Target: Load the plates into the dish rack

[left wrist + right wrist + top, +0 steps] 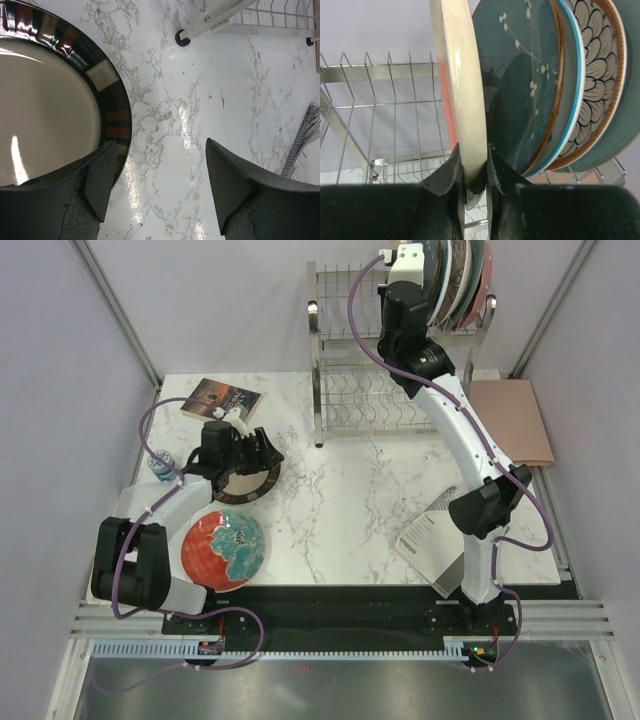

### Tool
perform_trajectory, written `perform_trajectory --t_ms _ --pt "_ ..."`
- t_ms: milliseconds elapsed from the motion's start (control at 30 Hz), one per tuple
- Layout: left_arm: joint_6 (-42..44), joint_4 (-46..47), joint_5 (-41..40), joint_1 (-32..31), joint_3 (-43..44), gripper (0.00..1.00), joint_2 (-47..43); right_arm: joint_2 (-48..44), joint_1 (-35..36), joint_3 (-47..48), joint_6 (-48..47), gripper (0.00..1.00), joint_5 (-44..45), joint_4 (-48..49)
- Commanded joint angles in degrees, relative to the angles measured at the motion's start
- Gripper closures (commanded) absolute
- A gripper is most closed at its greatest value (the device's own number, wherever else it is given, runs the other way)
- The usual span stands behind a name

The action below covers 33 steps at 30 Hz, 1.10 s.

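Right arm stretched up toward the upper right of the frame. Right gripper (475, 167) is clamped on the rim of the upright cream-and-pink plate (462, 85), at the dish rack (345, 405) top tier, beside a teal plate (520, 80). Left arm bent low at left. Left gripper (159, 152) jaws are apart, one finger over the brown patterned-rim plate (45, 115), which lies flat on the marble table (200, 75). Red plate (222, 550) lies flat at lower left.

White marble table (350, 510): rack (365, 405) at far edge; book (221, 399), cup (160, 464) far left; brown-rimmed plate (255, 487), red plate (224, 550) near left; booklet (432, 540) near right.
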Motion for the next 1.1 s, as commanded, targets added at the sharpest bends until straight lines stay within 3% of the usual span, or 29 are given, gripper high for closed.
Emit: perform_trajectory --t_ms 0,100,133,167,233,333,567,700,833,967,1000,1067 --pt "-0.2 2.0 0.1 0.0 1.3 0.22 0.9 2.1 -2.1 3.9 0.0 1.0 -2.2 5.4" --pt "-0.2 1.9 0.3 0.0 1.7 0.22 1.5 4.7 -2.7 5.9 -0.7 0.97 -3.1 5.4" --pt "-0.1 1.8 0.4 0.0 1.9 0.22 1.7 5.2 -2.8 6.3 -1.0 0.81 -3.4 5.2" --pt "0.0 1.7 0.5 0.0 2.3 0.22 1.7 5.3 -2.7 6.7 -1.2 0.72 -4.0 5.2" --pt "0.3 1.2 0.3 0.0 2.7 0.22 1.8 4.6 -2.7 6.4 -0.8 0.6 -5.3 5.2" --pt "0.8 0.7 -0.1 0.0 3.3 0.22 1.5 1.5 -2.0 3.9 -1.1 0.5 -5.4 6.3" --pt "4.3 -3.4 -3.5 0.1 4.8 0.2 -2.0 -9.8 1.0 -6.6 -3.0 0.45 -1.7 5.9" --pt "8.4 -7.8 -6.7 0.7 5.6 0.18 -5.1 -17.5 1.2 -11.8 -1.2 0.44 3.6 0.6" --pt "8.5 -13.7 -5.6 5.4 5.1 0.14 -8.3 -27.2 1.2 -27.0 1.0 0.42 2.3 -3.1" --pt "8.5 -17.1 -5.1 12.9 4.3 0.14 -11.9 -38.9 1.2 -39.7 2.8 0.31 -18.4 -12.8" --pt "8.5 -17.2 -5.1 14.2 4.2 0.14 -13.0 -40.3 1.2 -41.6 2.1 0.28 -32.4 -16.8" --pt "8.8 -17.3 -5.1 16.7 5.6 0.14 -13.4 -42.5 1.2 -46.8 1.6 0.27 -45.4 -19.8"
